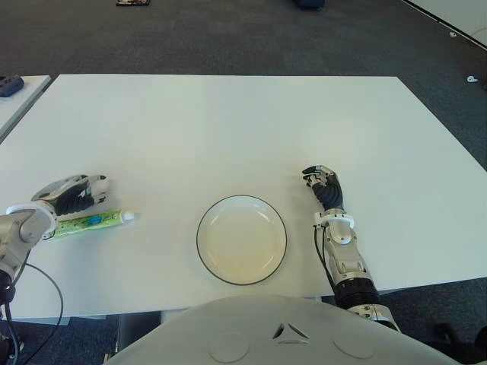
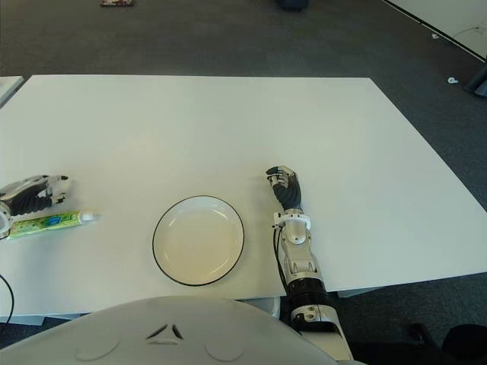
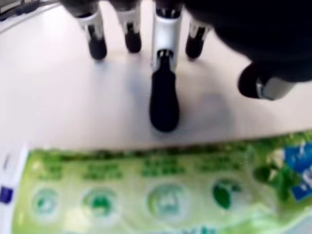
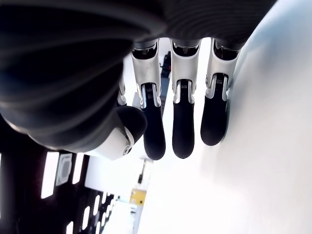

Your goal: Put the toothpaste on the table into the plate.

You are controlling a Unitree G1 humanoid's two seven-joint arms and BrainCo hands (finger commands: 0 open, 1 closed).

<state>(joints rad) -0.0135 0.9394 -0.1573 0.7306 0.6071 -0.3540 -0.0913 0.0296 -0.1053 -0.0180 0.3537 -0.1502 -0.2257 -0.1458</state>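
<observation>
Left hand (image 1: 74,193) hovered spread over toothpaste (image 1: 90,223), lower left; nothing gripped, plate (image 1: 242,239) empty. Right hand (image 1: 323,185) relaxed, right of plate.

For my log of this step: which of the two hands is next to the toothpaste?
The left hand. It is just beyond the green toothpaste at the table's left, holding nothing, while the right hand is on the far side of the plate.

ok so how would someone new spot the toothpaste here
On the white table, look at the robot's left side, left of the round plate. The toothpaste lies flat just under the left hand: a green tube with a white cap pointing toward the plate.
</observation>
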